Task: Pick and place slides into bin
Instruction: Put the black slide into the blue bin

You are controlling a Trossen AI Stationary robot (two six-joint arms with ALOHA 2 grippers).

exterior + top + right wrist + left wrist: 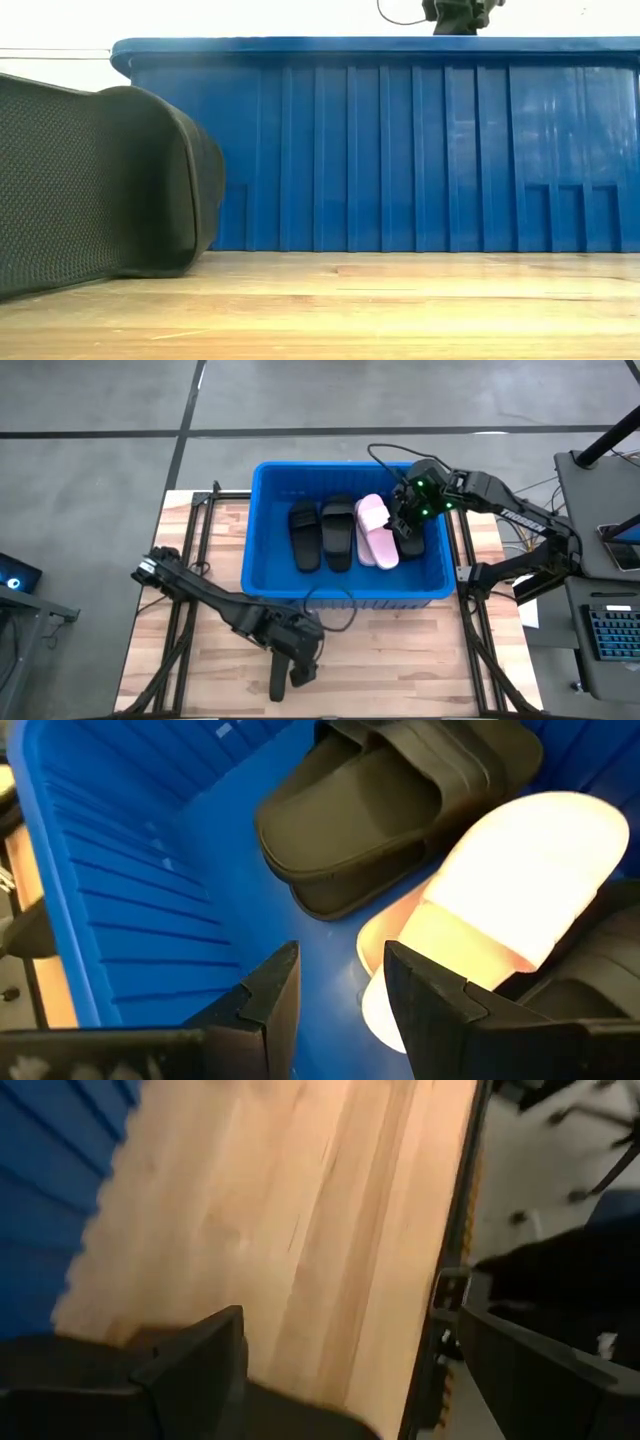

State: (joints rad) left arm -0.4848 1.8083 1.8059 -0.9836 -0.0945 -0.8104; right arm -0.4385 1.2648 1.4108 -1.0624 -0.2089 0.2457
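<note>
Now placing: right gripper hovers inside bin, fingers parted, empty, beside pink slide. Black slides lie in the bin too. Left gripper, near table, fingers released; next, likely withdraw.

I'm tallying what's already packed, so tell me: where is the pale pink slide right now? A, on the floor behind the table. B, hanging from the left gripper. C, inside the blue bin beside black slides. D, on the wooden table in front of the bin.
C: the high view shows the pale pink slide lying inside the blue bin, next to the black slides.
</note>
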